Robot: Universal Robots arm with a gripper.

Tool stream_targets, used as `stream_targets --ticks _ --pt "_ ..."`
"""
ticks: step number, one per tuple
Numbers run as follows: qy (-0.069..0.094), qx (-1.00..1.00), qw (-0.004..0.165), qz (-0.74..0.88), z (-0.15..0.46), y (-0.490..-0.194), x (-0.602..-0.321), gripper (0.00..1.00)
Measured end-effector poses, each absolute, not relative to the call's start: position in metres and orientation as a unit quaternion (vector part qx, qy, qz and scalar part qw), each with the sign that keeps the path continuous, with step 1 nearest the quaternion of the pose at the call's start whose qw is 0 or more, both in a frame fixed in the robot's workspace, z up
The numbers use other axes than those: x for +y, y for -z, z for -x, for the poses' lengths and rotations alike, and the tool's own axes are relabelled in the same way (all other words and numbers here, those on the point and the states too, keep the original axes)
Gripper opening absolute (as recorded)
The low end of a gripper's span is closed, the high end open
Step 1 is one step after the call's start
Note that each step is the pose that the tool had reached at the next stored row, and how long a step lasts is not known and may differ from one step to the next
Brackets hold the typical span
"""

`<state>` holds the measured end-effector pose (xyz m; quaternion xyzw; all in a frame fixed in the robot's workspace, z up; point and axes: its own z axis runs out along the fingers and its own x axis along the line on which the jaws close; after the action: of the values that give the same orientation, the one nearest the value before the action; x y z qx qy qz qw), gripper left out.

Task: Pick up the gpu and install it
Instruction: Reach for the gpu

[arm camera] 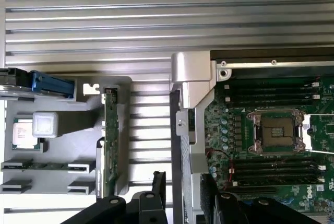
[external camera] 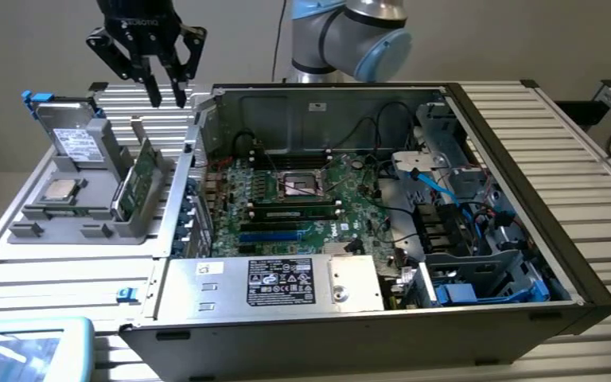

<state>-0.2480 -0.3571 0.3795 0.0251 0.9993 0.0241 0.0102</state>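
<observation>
Silver-grey arm (external camera: pixel 332 36) with pale blue joint caps; black jaws built of linked bars, white lettering on their housing; thin black cable (external camera: pixel 281 28) alongside.

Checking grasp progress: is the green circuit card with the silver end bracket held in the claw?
No, the open claw hangs empty to the right of the grey rack where the green circuit card stands on edge.

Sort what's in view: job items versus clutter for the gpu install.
Job: gpu upright in grey holder; open gripper hovering near it; motherboard in open PC case.
Lying about: CPU; drive with blue clips; memory stick.
</observation>
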Motion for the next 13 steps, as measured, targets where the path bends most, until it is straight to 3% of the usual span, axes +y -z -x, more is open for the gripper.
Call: stream_targets --ticks 13 --pt "-0.024 1.000 0.010 -0.017 0.302 -0.365 -0.357 0.40"
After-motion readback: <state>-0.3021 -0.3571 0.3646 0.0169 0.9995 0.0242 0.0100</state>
